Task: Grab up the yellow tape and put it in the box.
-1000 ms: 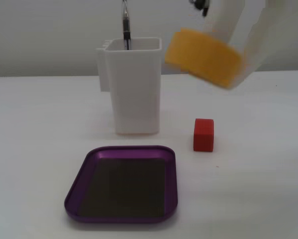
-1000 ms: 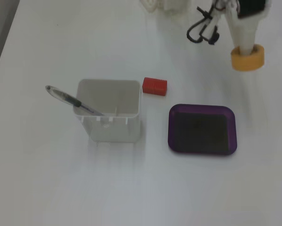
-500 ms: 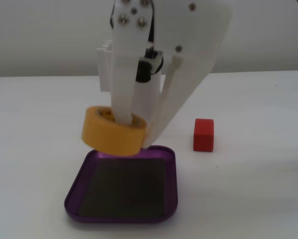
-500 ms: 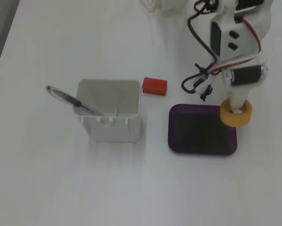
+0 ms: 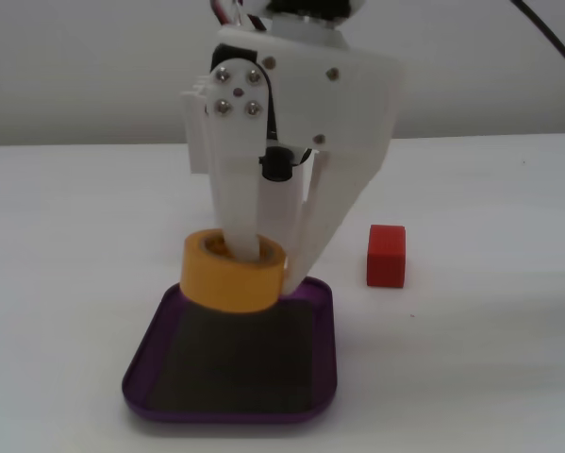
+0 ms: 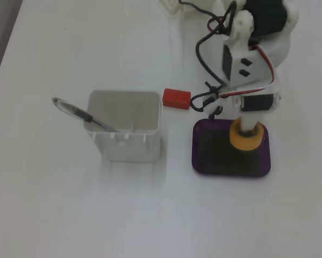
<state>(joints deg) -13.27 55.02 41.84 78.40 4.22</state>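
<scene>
Yellow tape (image 5: 233, 274) hangs over the far end of the box (image 5: 159, 351), held by the pincer (image 5: 263, 260). One white finger (image 5: 240, 212) runs down through the roll's open centre; the other finger (image 5: 334, 212) comes down outside the roll on the right, so the pincer is pinching the roll's wall between them. Both fingertips are hidden, one inside the core, one behind the roll's edge. Whether the roll's underside touches the dark bottom of the box cannot be told from this low fixed view.

In the fixed view from above, the tape (image 6: 245, 138) sits within the box (image 6: 204, 161) outline, near its upper right corner; the arm's body covers the top of the roll, and the pincer (image 6: 248, 130) itself is mostly masked by the motor housing and black cable.

Box is purple-rimmed, resting on the white bench (image 5: 490, 377). Its far rim is partly concealed behind the tape.

Red cube (image 5: 386, 255) stands on the bench to the right of the box in the low view, apart from it. From above, the cube (image 6: 176, 98) lies between the box and a white container (image 6: 126, 129). A pen (image 6: 80, 114) leans out over the container's left rim; its lower end is lost inside.
</scene>
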